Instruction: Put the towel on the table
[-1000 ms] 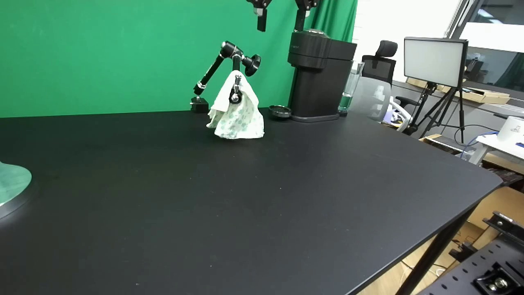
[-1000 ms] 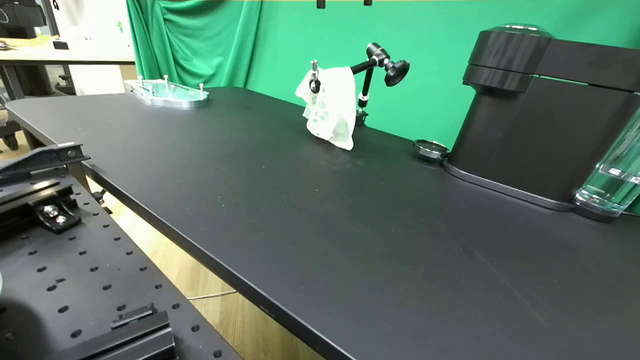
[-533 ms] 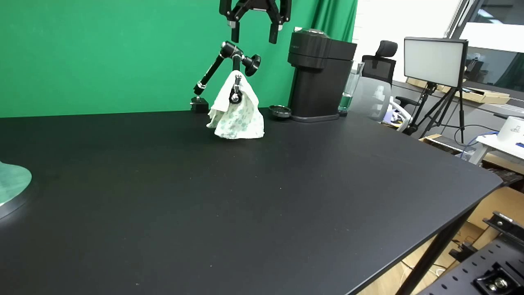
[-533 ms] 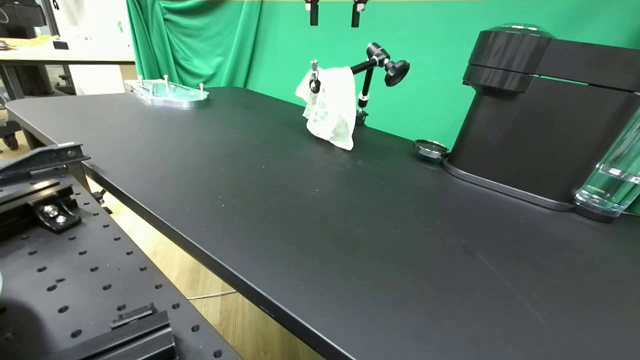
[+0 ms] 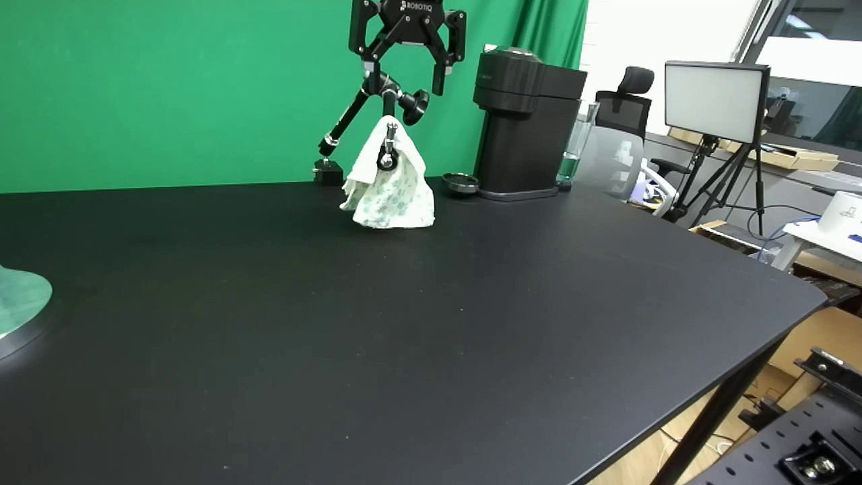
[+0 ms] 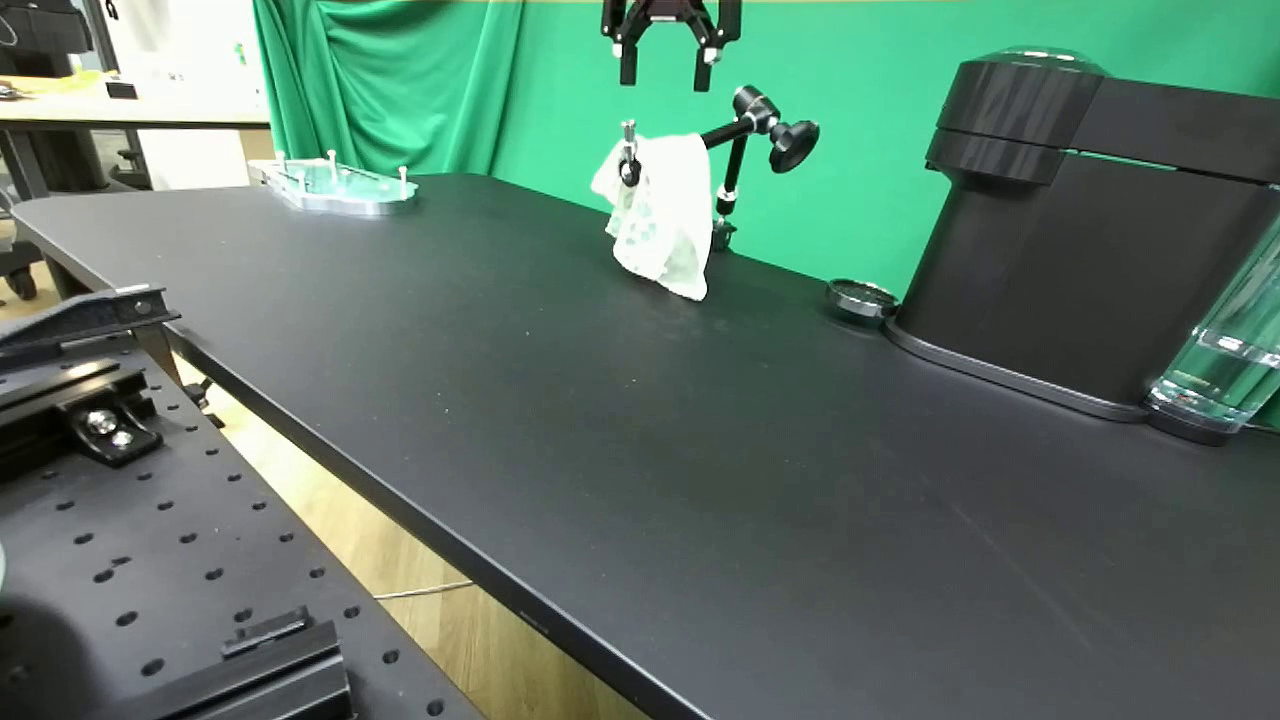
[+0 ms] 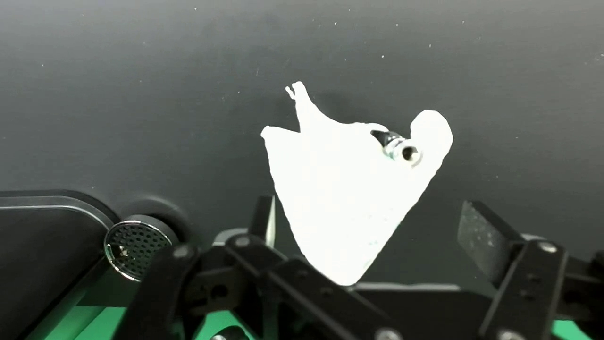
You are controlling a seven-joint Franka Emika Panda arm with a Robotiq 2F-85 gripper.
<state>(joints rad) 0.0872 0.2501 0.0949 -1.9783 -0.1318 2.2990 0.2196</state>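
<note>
Table [image 5: 431,337]: one, black, its wide top filling much of both exterior views; pale specks on the surface.

Curtain [image 5: 202,87]: green, hung behind the table; mostly smooth, gathered into folds in part.

Board [image 6: 215,535]: black, drilled with rows of holes; near the table's front edge in an exterior view, a gap between them.

Coffee machine [image 6: 1030,250]: black, upright on the table, close to the curtain.

Screen [image 5: 716,101]: pale face, dark edge; raised beyond the table in an exterior view.

Plate [image 6: 350,207]: clear, with short upright posts; on the table's far end in an exterior view.

Gripper [image 5: 407,86]: one, black, pointing down, well above the table. Fingers [image 7: 479,241] spread wide apart; nothing held.

Stand [image 6: 757,108]: black, jointed, with a round knob; base on the table in front of the curtain, upper part beneath the gripper.

Towel [image 5: 390,195]: one, white, pale green print. Draped over the stand, a metal tip poking out past the cloth; below the gripper and apart from it. Whether its lowest edge touches the table cannot be told. Mostly washed out in the wrist view.

Tank [image 6: 1225,370]: clear, part filled, against the coffee machine.

Dish [image 6: 862,298]: round, dark, bright-rimmed, top pierced with holes; at the foot of the coffee machine, on the towel's side.
</note>
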